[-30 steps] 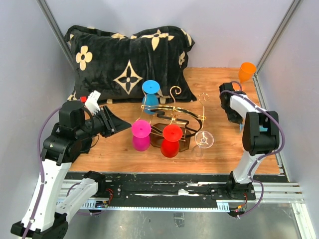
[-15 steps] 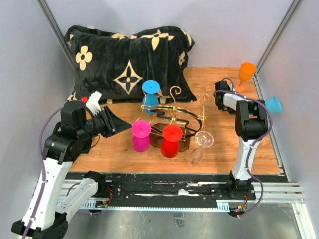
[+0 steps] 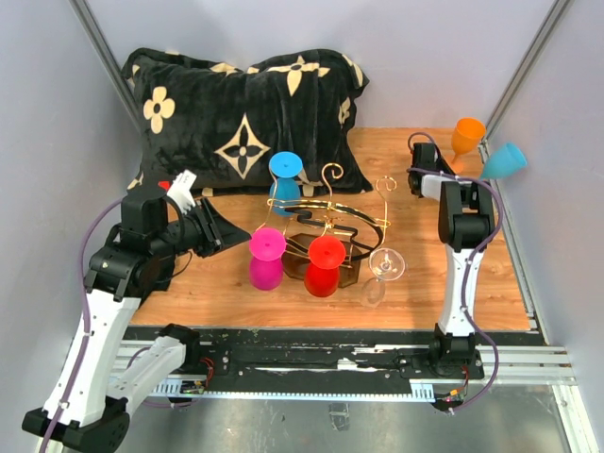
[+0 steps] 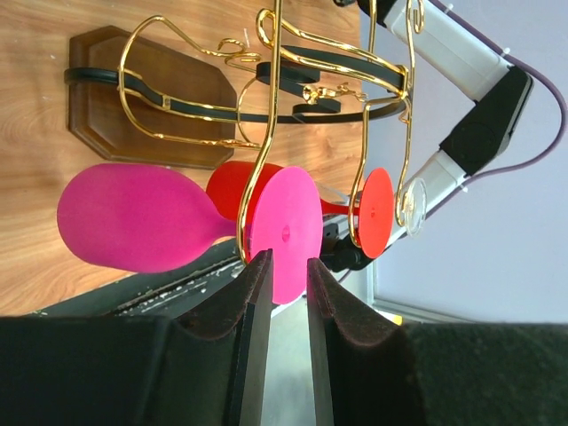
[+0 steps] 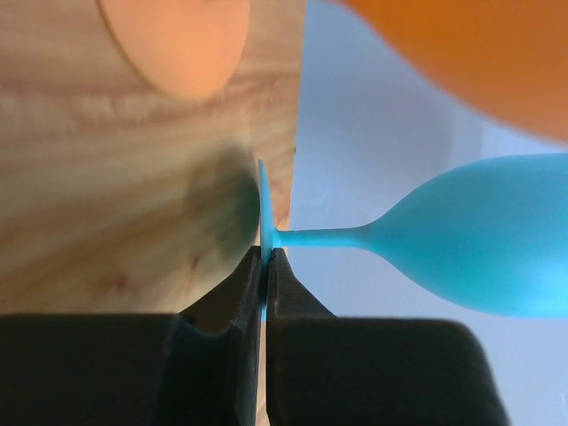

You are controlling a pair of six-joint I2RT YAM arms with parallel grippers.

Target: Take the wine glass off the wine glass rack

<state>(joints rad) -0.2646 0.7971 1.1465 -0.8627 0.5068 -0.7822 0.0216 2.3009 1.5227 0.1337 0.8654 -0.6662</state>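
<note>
The gold wire wine glass rack [image 3: 328, 219] stands mid-table on its dark brown base [image 3: 351, 274]. Blue [image 3: 285, 170], pink [image 3: 267, 251], red [image 3: 326, 261] and clear [image 3: 383, 268] glasses hang on it. My right gripper [image 5: 264, 259] is shut on the foot disc of a light blue wine glass [image 5: 479, 235], held off the rack at the back right [image 3: 505, 159] beside an orange glass [image 3: 466, 137]. My left gripper [image 4: 286, 262] is slightly open and empty, just short of the pink glass's foot [image 4: 284, 231]; in the top view it sits left of the rack [image 3: 222, 231].
A black pillow with cream flower prints [image 3: 245, 113] lies behind the rack. The orange glass's foot [image 5: 177, 40] rests on the wooden table [image 3: 415, 302] near its right edge. Grey walls close in on the left, back and right.
My right gripper has carried the light blue glass from the right edge toward the back, up beside the orange glass. The left arm has hardly moved.
</note>
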